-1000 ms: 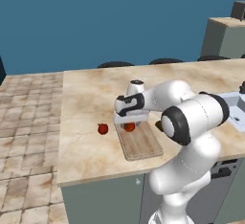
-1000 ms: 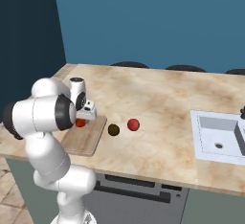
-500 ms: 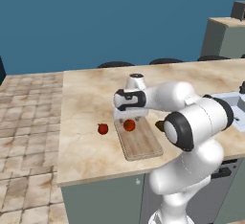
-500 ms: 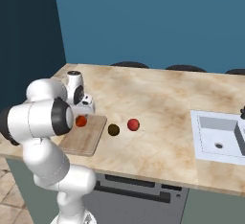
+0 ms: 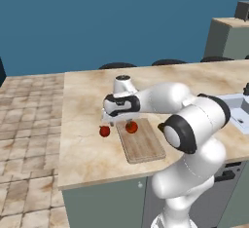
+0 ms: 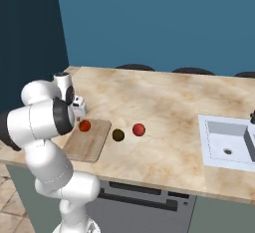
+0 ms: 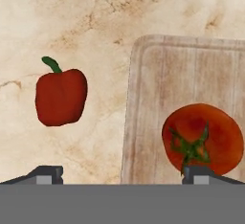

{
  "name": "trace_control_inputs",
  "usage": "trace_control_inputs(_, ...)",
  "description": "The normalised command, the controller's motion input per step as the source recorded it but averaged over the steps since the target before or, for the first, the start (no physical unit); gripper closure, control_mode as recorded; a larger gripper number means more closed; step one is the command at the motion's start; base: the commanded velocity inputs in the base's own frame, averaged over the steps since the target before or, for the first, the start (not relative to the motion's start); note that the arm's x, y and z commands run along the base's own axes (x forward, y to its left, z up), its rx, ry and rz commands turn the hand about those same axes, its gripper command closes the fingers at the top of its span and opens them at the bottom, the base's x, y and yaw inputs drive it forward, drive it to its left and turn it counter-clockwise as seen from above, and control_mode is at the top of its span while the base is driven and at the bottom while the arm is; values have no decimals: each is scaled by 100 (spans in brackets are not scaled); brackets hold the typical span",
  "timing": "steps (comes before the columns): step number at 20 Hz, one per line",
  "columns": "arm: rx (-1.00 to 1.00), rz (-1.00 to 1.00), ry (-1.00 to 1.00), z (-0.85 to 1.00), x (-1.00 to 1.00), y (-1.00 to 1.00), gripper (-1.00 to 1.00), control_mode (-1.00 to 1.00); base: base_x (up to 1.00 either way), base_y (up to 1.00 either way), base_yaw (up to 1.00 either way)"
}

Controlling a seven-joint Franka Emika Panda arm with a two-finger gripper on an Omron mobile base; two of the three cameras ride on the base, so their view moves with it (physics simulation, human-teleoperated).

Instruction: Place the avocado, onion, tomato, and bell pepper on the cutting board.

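gripper [image 7: 122, 173] jaws apart, tomato [image 7: 202, 138] on cutting board [image 7: 191, 89] by one fingertip

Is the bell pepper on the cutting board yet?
No, the bell pepper lies on the counter beside the cutting board.

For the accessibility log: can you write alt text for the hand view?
Looking down between open fingertips, a tomato with a green stem sits near the corner of a wooden cutting board. A red bell pepper lies off the board on the marbled counter.
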Motion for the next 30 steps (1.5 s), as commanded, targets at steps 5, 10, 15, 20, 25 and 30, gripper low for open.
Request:
trace_control_inputs(5, -1, 0, 0, 0, 0, 54, -100, -100, 0, 0, 0)
trace_control_inputs(10, 0, -1, 1, -2, 0, 44, -100, -100, 0, 0, 0)
trace_control_inputs(15, -2, -6, 0, -20, 12, 14, -100, -100, 0, 0, 0)
trace_control_inputs(20, -3, -9, 0, -23, 16, 0, -100, -100, 0, 0, 0)
trace_control_inputs(25, -2, -11, 0, -12, 7, 0, -100, -100, 0, 0, 0)
trace_control_inputs(30, -2, -11, 0, -6, 12, 0, -100, -100, 0, 0, 0)
